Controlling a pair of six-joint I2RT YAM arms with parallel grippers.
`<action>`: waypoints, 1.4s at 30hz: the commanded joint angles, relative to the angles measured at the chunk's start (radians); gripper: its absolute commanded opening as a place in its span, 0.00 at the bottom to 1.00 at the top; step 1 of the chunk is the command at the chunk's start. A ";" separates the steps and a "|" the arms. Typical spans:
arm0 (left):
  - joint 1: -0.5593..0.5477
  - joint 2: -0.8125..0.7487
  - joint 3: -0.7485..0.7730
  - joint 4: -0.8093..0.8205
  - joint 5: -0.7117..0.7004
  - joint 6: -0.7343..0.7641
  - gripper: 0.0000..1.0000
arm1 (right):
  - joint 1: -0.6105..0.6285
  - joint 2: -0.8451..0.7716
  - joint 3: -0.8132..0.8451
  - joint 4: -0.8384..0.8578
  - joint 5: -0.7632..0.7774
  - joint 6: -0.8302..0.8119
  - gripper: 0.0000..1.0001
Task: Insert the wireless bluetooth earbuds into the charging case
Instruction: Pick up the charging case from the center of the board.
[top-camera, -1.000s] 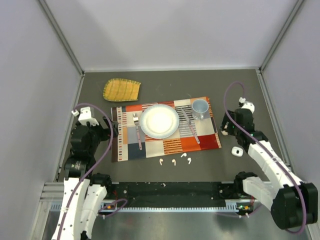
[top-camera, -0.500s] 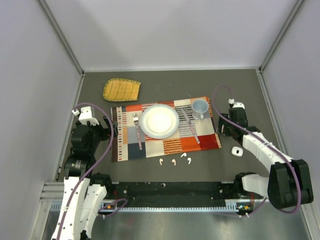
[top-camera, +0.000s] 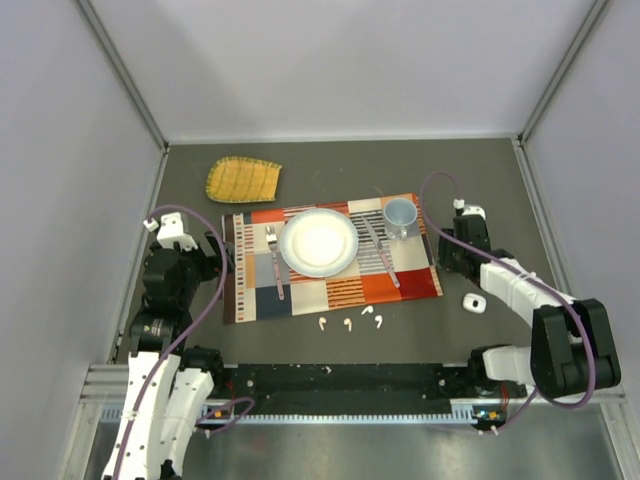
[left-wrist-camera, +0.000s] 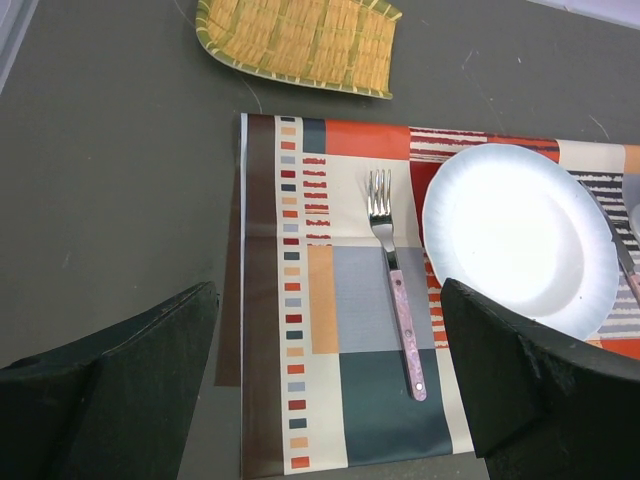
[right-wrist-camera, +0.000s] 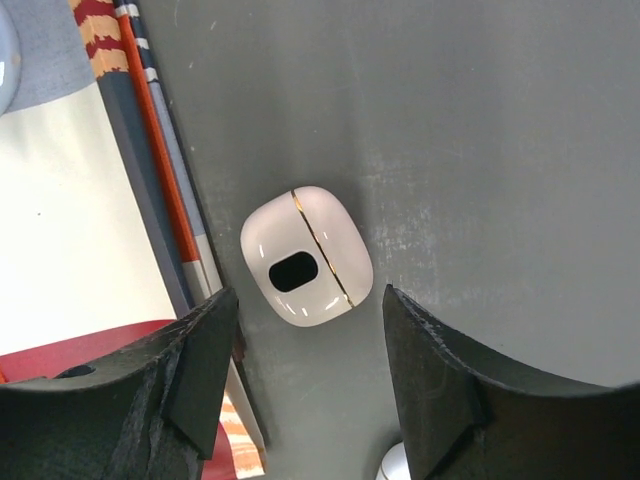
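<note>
**Grey table, case dead ahead of the right gripper, buds off on their own**

Dark grey table inside white walls, with a striped placemat (top-camera: 330, 285) mid-table carrying a plate (top-camera: 317, 242), a fork (top-camera: 274, 262), a knife (top-camera: 380, 255) and a cup (top-camera: 400, 215).

The bit that matters: the charging case (right-wrist-camera: 306, 257) sits on bare table just beside the placemat's right edge. It's straight ahead of the right gripper (right-wrist-camera: 303, 305) and centred on the gap between the fingers. Its lid looks shut. The gold seam runs away from the wrist, tilted a little, so I reckon the fingers would close across it, one on each half. They stand partway apart, wider than the case, not touching it and holding nothing. How high above it they are, I can't tell. The overhead view hides the case under the arm.

The earbuds (top-camera: 347, 323), four tiny white ones, lie in a loose row on bare table just off the placemat's near edge, about midway along the table's near side. From the right gripper that's toward the near edge and to its left, well apart from the case. They're too small to say which way the stems point. The right arm looks a bit nearer to them than the left.

The left gripper (left-wrist-camera: 328, 300) hangs spread wide and empty over the placemat's left end.

A small white lump (top-camera: 473, 301) also sits off the placemat's near right corner. It could be a second case, but I can't tell.
</note>
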 joint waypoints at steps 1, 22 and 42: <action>-0.001 0.003 -0.004 0.039 -0.014 0.011 0.98 | -0.009 0.038 0.032 0.032 0.014 0.004 0.57; 0.000 0.012 -0.004 0.038 -0.029 0.005 0.98 | -0.009 0.054 0.062 0.014 0.024 0.022 0.62; -0.001 0.019 -0.005 0.038 -0.029 0.006 0.97 | -0.007 0.121 0.095 0.015 -0.002 -0.045 0.58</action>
